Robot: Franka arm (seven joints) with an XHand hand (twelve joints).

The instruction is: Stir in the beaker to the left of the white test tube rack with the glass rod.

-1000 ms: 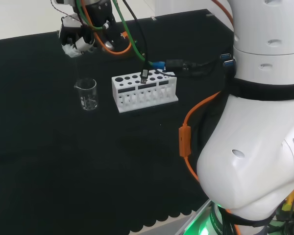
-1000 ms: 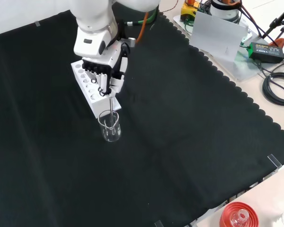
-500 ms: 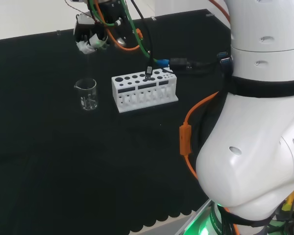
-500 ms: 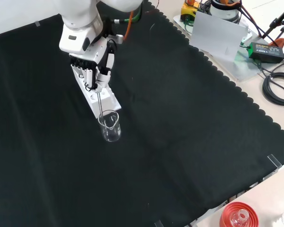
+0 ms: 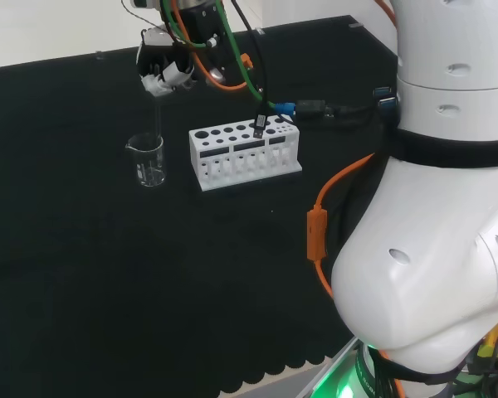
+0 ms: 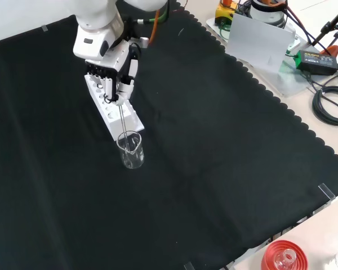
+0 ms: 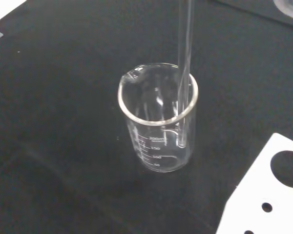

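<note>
In the head view I'm seeing the hand (image 5: 168,68) drifting right since a moment ago, above the beaker (image 5: 148,159) left of the white test tube rack (image 5: 244,153). Front view: it's clenching the glass rod (image 6: 123,122). Wrist view: the rod's tip seems inside the beaker.

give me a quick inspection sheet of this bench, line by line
surface: black cloth, scalloped edge.
job's things: clear beaker upright beside the white rack; glass rod reaches down inside it.
clutter: red ribbed ring holding glassware at the front view's lower edge.
hand: hand above the beaker, fingers curled on the rod.
cables: orange cable along the arm; black cables off the cloth.
surroundings: white sheet beyond the cloth.
</note>
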